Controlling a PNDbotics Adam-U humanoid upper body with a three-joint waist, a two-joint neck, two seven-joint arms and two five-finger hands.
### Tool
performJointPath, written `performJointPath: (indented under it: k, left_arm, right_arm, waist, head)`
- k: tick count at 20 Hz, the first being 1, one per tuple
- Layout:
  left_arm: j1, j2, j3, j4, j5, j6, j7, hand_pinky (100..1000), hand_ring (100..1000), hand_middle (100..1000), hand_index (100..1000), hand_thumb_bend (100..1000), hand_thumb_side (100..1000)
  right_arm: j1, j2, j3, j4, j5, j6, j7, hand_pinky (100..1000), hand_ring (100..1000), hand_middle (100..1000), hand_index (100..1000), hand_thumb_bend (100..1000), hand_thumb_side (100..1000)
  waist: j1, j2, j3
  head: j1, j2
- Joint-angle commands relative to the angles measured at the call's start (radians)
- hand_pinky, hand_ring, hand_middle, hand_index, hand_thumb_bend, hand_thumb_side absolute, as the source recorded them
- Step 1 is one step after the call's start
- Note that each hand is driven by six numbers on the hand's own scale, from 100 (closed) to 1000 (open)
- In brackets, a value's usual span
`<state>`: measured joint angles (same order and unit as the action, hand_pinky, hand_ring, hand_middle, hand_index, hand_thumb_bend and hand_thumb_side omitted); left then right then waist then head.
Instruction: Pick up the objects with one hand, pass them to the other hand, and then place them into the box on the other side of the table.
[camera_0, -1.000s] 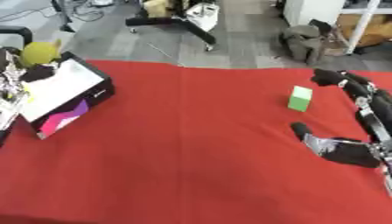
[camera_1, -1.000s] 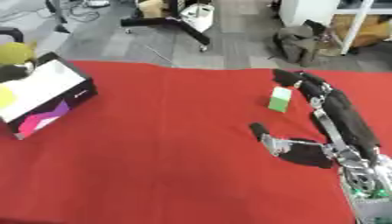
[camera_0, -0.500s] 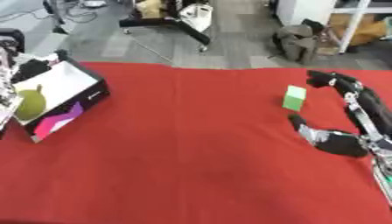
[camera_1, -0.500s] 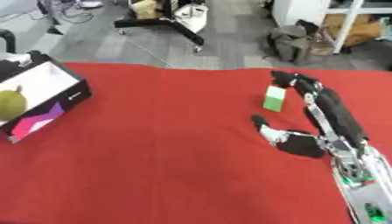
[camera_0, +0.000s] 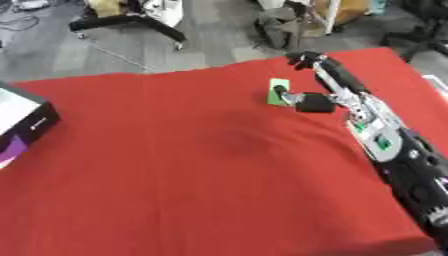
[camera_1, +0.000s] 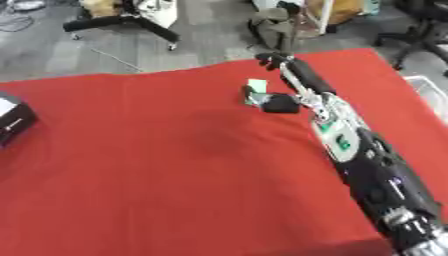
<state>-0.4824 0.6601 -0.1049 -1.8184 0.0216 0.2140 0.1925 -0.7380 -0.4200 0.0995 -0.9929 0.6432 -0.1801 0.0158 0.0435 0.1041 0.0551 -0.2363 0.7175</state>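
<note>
A small green block (camera_0: 279, 90) stands on the red tablecloth (camera_0: 192, 165) towards the far right. My right hand (camera_0: 343, 95) reaches in from the lower right and is open. Its straight fingers (camera_0: 308, 61) stretch past the block towards the far table edge, and its thumb (camera_0: 303, 102) hovers in front of the block. The box (camera_0: 23, 124), black and purple outside with a white inside, is cut off by the left edge, so its contents are hidden. My left hand shows in neither view.
Beyond the table's far edge is grey floor with an office chair base (camera_0: 131, 21) and a dark bag (camera_0: 282, 26). A white object (camera_1: 430, 93) lies past the table's right edge. My right forearm (camera_1: 376, 175) crosses the table's near right corner.
The camera has swung right, pushing the box to the left edge. My left hand, which lowered a yellow-green round thing into the box, has left view. My right hand has closed in on the green block.
</note>
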Motion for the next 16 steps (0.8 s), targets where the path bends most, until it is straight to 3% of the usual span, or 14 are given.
performJointPath:
  k: [1, 6, 7, 13, 16]
  left_arm:
    - [-0.02, -0.014, -0.002, -0.129, 0.01, -0.015, -0.061, 777, 660, 634, 818, 760, 596]
    - [-0.032, -0.059, -0.018, -0.18, 0.019, -0.067, -0.133, 778, 659, 632, 818, 783, 601]
    - [-0.031, -0.063, -0.02, -0.181, 0.018, -0.078, -0.144, 778, 658, 632, 818, 753, 606]
    - [-0.024, -0.078, -0.015, -0.182, 0.011, -0.115, -0.177, 778, 658, 632, 819, 752, 610]
    - [-0.02, -0.085, -0.015, -0.182, 0.012, -0.118, -0.18, 778, 656, 629, 819, 749, 612]
  right_arm:
    - [-0.061, -0.038, -0.056, 0.15, 0.042, 0.018, -0.023, 859, 807, 817, 911, 285, 581]
    - [-0.113, -0.067, -0.099, 0.277, 0.101, 0.056, -0.058, 867, 820, 840, 924, 301, 591]
    - [-0.118, -0.071, -0.101, 0.289, 0.11, 0.057, -0.057, 867, 822, 844, 926, 316, 580]
    - [-0.13, -0.075, -0.101, 0.322, 0.2, 0.06, -0.028, 864, 824, 850, 923, 326, 543]
    - [-0.126, -0.062, -0.097, 0.32, 0.219, 0.037, -0.004, 852, 802, 776, 862, 301, 472]
  waist:
    - [0.0, -0.003, 0.02]
    - [-0.005, 0.014, 0.071]
    - [-0.006, 0.016, 0.076]
    - [-0.009, 0.019, 0.092]
    - [-0.012, 0.019, 0.095]
  head:
    - [-0.069, -0.029]
    - [-0.146, -0.053]
    - [-0.155, -0.055]
    - [-0.18, -0.062]
    - [-0.183, -0.061]
